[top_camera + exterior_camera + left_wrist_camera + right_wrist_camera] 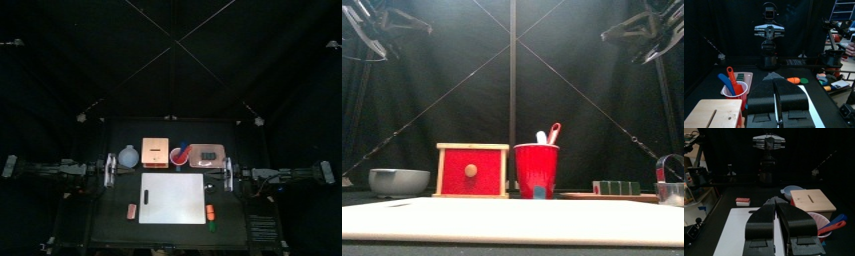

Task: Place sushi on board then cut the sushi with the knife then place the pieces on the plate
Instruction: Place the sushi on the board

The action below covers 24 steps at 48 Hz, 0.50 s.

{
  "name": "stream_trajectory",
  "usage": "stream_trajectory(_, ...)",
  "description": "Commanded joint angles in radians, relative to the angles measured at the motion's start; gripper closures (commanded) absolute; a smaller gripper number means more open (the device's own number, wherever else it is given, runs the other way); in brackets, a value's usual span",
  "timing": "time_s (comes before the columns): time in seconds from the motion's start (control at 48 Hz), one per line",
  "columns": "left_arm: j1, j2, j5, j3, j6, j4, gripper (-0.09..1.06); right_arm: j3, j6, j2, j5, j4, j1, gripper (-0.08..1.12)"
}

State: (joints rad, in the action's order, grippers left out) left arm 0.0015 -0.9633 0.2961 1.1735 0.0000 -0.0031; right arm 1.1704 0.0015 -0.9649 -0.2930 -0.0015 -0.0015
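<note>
Sushi roll (617, 187) lies left-to-right on pink tray (580, 196) behind white board (174, 198), nearer right gripper (777, 200) than left gripper (775, 80); both jaw pairs pressed together, empty.

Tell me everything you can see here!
cutting board: one, white, front middle
wooden box: one, pale, red front, behind board
bowl: one, blue-grey, left of box
cup: one, red, right of box
knives: two, blue and red, in cup
tray: one, pink, right of cup
sushi roll: one, dark green, on tray
cutter: one, metal, far right
toy foods: two, orange carrot with green top right of board, pinkish left
left gripper: one, black, shut, left side
right gripper: one, black, shut, right side
</note>
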Motion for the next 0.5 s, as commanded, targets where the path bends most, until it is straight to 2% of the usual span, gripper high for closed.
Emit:
stream_trajectory(0.021, -0.008, 0.063, 0.014, -0.014, 0.0, 0.0, 1.03, -0.014, 0.008, 0.014, 0.0, 0.009, -0.014, 1.02)
stream_trajectory(0.271, -0.009, 0.181, 0.044, -0.04, 0.0, 0.0, 0.99, -0.048, 0.015, 0.043, 0.164, 0.058, -0.138, 1.01)
stream_trajectory(0.5, -0.009, 0.281, 0.115, -0.049, 0.0, 0.0, 0.99, -0.156, 0.009, 0.112, 0.457, 0.067, -0.347, 1.01)
